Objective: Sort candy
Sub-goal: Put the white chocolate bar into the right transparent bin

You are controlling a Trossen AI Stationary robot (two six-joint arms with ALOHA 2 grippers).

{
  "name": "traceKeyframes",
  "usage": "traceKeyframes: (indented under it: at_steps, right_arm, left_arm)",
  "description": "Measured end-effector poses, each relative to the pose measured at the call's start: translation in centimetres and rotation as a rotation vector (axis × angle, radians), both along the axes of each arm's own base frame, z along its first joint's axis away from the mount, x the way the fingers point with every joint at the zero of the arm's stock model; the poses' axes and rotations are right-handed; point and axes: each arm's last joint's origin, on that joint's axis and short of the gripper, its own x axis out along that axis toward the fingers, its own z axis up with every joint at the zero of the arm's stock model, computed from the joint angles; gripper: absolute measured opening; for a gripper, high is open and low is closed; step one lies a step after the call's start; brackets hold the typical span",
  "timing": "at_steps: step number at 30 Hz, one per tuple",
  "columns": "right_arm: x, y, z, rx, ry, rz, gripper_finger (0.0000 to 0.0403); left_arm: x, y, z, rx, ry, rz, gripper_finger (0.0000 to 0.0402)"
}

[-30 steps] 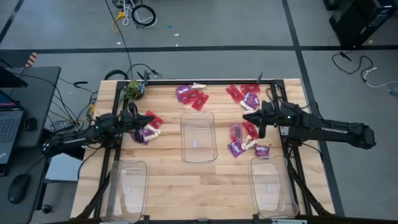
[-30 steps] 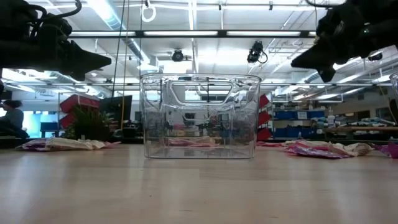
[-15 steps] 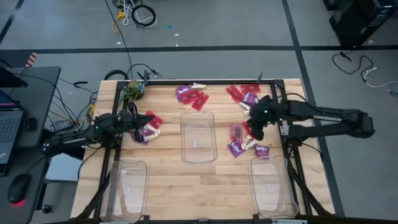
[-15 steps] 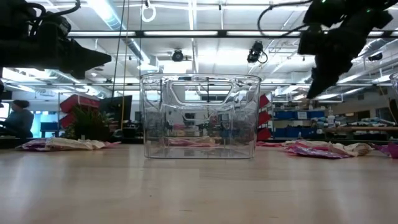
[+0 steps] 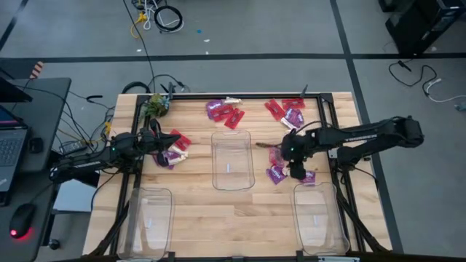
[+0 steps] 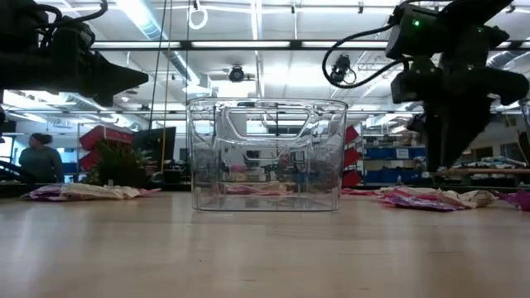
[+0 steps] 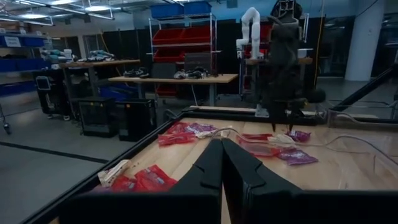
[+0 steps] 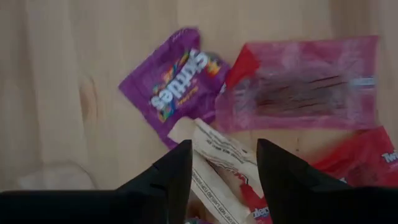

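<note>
Clear plastic rectangular bins (image 5: pixel 231 156) all appear empty, so sorting has barely begun: my right gripper (image 8: pixel 219 163), fingers parted and holding nothing, hangs directly over a whitish-cream wrapped candy (image 8: pixel 219 154), while my left gripper (image 7: pixel 222 163) waits pinched shut, empty.

The light wooden counter (image 5: pixel 196 211) carries three clear plastic bins: one at the middle (image 5: pixel 231 159) and one at each near corner (image 5: pixel 150 218) (image 5: pixel 319 217). Candy lies in scattered clusters toward the far edge (image 5: pixel 224 111), the left edge (image 5: pixel 175 149) and right of the middle bin (image 5: pixel 280 164).
</note>
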Motion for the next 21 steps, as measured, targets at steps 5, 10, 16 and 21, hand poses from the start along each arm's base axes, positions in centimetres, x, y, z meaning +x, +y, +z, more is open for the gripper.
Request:
traceKeyframes:
  at_steps: [5, 10, 16, 21]
  right_arm:
    - [0.5, 0.7, -1.5, -0.067, 0.091, 0.058, 0.0158]
    - [0.9, 0.7, -2.7, -0.07, 0.155, 0.065, 0.0148]
    - [1.1, 0.7, -3.5, -0.07, 0.196, 0.067, 0.0129]
    - [1.8, 0.7, -2.9, -0.065, 0.178, 0.043, 0.0098]
  left_arm:
    - [0.0, 0.1, -0.1, -0.004, 0.01, 0.026, 0.0006]
    - [0.0, 0.1, -0.3, -0.01, 0.035, 0.028, 0.0006]
    - [0.0, 0.1, -0.3, -0.01, 0.035, 0.029, 0.0006]
    - [0.0, 0.1, -0.4, -0.012, 0.034, 0.028, 0.0006]
